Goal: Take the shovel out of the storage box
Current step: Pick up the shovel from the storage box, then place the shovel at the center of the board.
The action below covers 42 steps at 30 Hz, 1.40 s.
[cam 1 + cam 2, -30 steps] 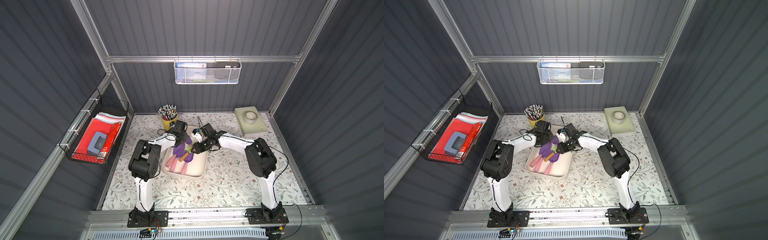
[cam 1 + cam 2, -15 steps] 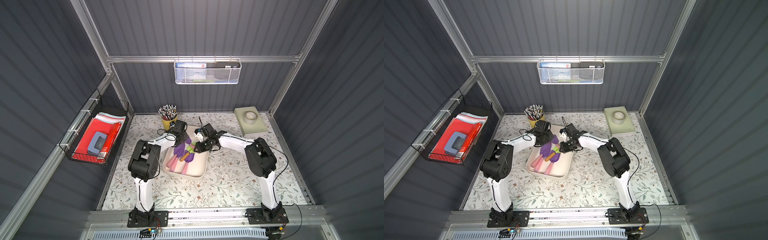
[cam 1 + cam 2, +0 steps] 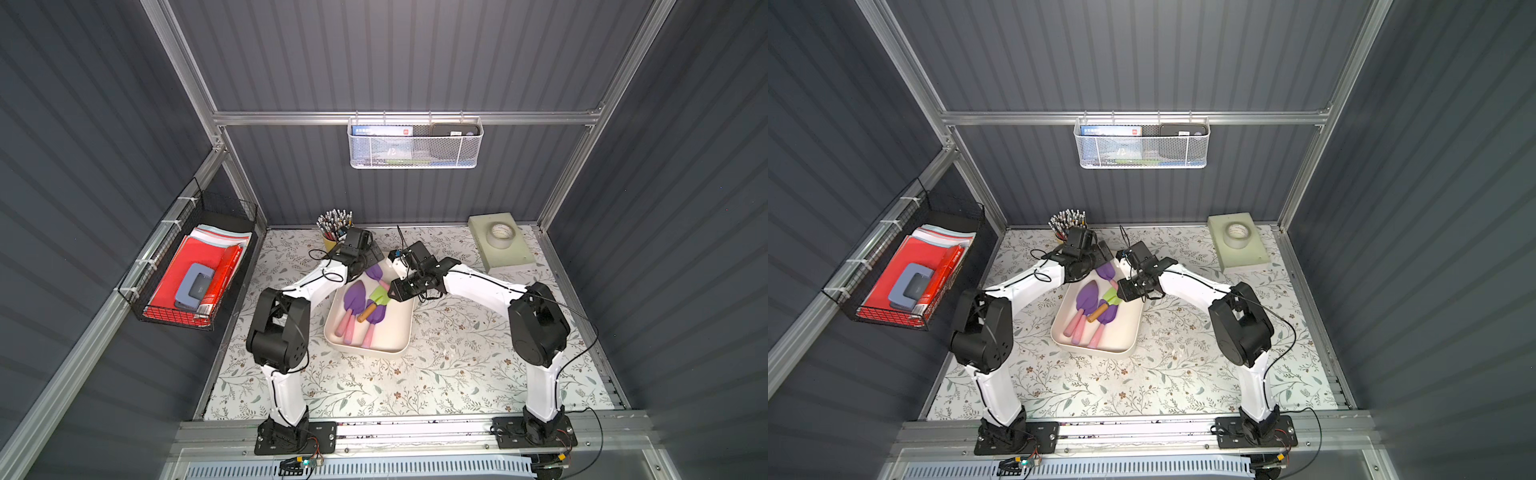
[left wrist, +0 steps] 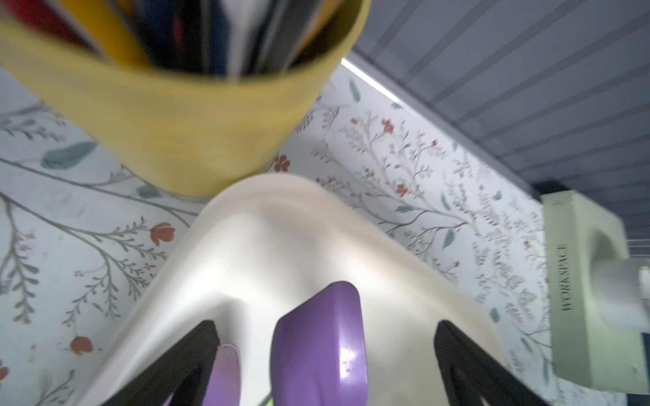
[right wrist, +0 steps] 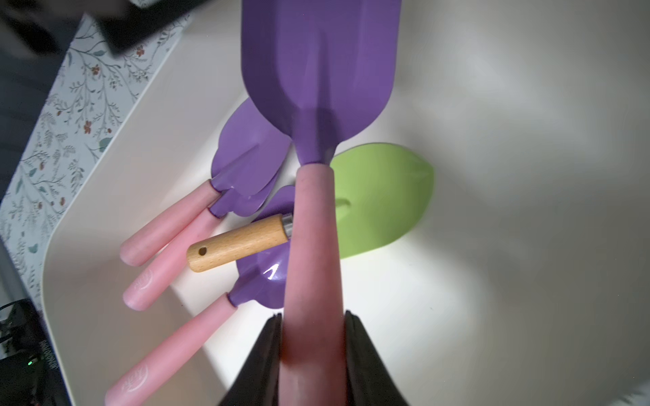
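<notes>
Right jaws clamped on shovel point(image 5: 318, 91) handle | left jaws wide, empty, flanking blade | storage box point(image 3: 395, 330) corner near

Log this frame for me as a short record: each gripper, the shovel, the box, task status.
right gripper: shut on the pink handle of a purple shovel
left gripper: open, fingers on either side of that shovel's blade, not gripping it
shovel position: raised over the far end of the box, above the rest
box contents: three other shovels with purple blades, plus a green shovel
status: shovel gripped, not yet out of the box
</notes>
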{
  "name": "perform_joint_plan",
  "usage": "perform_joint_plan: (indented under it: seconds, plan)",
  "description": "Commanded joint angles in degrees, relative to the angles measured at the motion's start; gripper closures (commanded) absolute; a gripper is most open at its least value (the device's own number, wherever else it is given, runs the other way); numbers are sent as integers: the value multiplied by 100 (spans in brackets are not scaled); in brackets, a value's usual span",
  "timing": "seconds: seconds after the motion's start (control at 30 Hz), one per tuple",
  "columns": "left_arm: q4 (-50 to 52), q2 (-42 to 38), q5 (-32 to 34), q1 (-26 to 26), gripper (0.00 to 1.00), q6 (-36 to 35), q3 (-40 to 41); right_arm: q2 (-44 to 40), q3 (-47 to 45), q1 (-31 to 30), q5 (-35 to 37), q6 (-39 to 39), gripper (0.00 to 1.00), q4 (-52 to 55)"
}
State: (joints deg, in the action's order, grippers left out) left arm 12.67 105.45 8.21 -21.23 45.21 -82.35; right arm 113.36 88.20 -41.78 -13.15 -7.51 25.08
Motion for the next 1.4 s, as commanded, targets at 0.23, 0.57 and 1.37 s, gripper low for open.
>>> perform_joint_plan:
  seconds: [0.23,0.57,1.37]
  plan:
    - [104,-1460,986,32,3,-197,-302,-1988,-1762,205,1580,-628,99,9]
    - [-42,-1158,515,32,6,-197,386,-3304,-3466,1299,1675,-1078,98,-312]
    - [1121,-646,1210,-891,20,-659,896,-1745,-3951,1338,1510,-1393,48,-1154]
